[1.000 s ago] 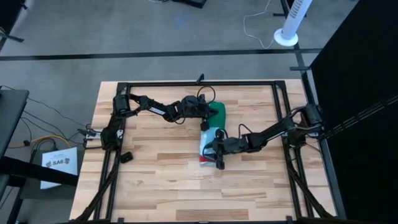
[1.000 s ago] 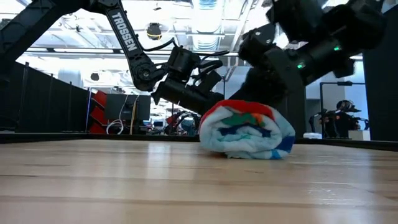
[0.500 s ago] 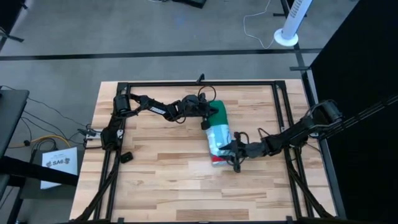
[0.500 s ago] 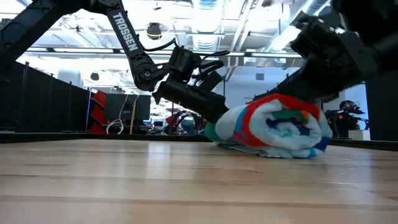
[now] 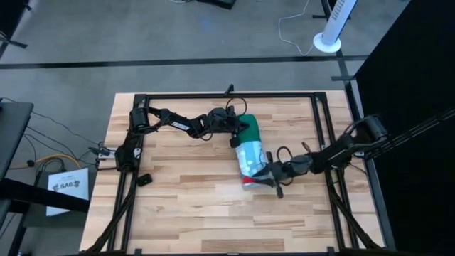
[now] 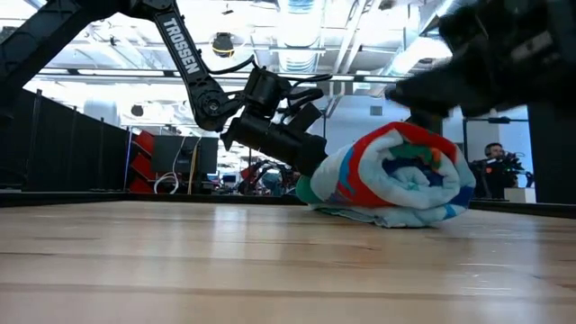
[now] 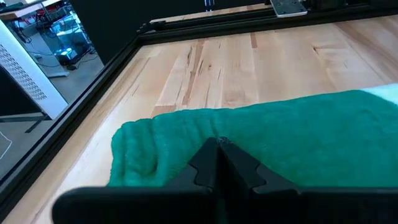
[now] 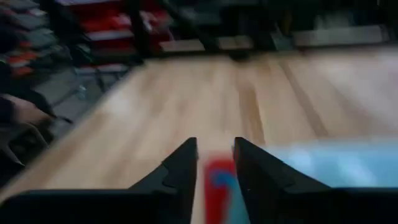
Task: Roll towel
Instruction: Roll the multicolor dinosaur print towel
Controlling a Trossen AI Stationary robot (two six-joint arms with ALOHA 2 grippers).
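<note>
- We see the left gripper (image 7: 217, 163) with its two fingers pressed together, tips meeting on the green end of the towel (image 7: 267, 134); whether any cloth is pinched between them we cannot tell.
- In the high view the left gripper (image 5: 237, 136) sits at the towel's (image 5: 251, 154) far, green end, the left arm reaching in from its base at the table's left edge.
- The low view shows that same gripper (image 6: 301, 155) coming down at a slant and touching the towel (image 6: 396, 177) on its back side.
- The right gripper (image 8: 214, 163) has its fingers parted by a narrow gap, with nothing between them; the red-and-blue end of the towel (image 8: 311, 177) lies just below and beyond the tips.
- From above, the right gripper (image 5: 272, 174) is at the towel's near end, just beside its right edge, the arm stretching in from the table's right side.
- The towel is a thick roll near the middle of the table (image 5: 185, 213), lying lengthwise away from the front edge, green at the far end, light-blue print with red at the near end.
- In the low view the roll's spiral end faces us, red outer band, blue and white layers within, resting on the wood (image 6: 225, 261).
- Beyond the table, a white fan (image 5: 334, 25) stands on the floor.
</note>
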